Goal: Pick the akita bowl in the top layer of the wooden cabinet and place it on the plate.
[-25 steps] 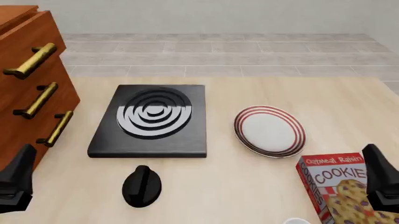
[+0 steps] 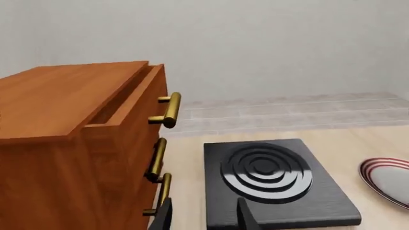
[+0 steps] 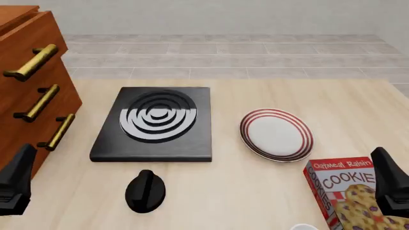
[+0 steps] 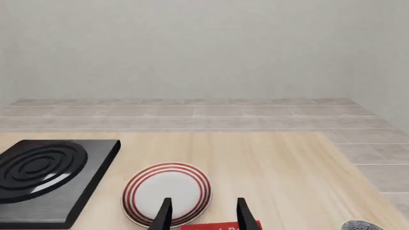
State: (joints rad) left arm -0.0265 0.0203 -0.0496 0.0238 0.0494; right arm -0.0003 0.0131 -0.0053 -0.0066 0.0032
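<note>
Both jaws parted, nothing between them. Left gripper (image 2: 203, 215): two dark fingers with a clear gap, wooden cabinet edge and stove edge visible through it. Right gripper (image 4: 201, 213): same spread, fingers framing the plate's near rim and the red top of the cookie box.

Akita bowl: only a speckled edge barely shows, at the bottom-right corner of the right wrist view. Cannot tell if one sits inside the top layer (image 2: 137, 93); that drawer is pulled out a little, a narrow dark slot shows behind its front, interior hidden.

Wooden cabinet (image 3: 26, 91) stands at the table's left edge, reddish-brown, three brass bar handles stacked down its front. Top handle (image 3: 28, 62) sticks out further than the lower two.

Black square stove (image 3: 156, 122) with grey concentric rings lies just right of the cabinet, apart from it. Plate (image 3: 276, 134), white with red rings, lies right of the stove, apart from it, nothing on it.

Black knob-like object (image 3: 145, 190) sits on the table in front of the stove. Cookie box (image 3: 348, 191), red, "Oatmeal Raisin Cookies", stands in front of the plate toward the right, near the right arm. A small white object (image 3: 303, 226) barely shows at the bottom edge, too cropped to identify.

In the front view both arms show only as dark shapes low at the left and right edges, well back from stove and plate.
</note>
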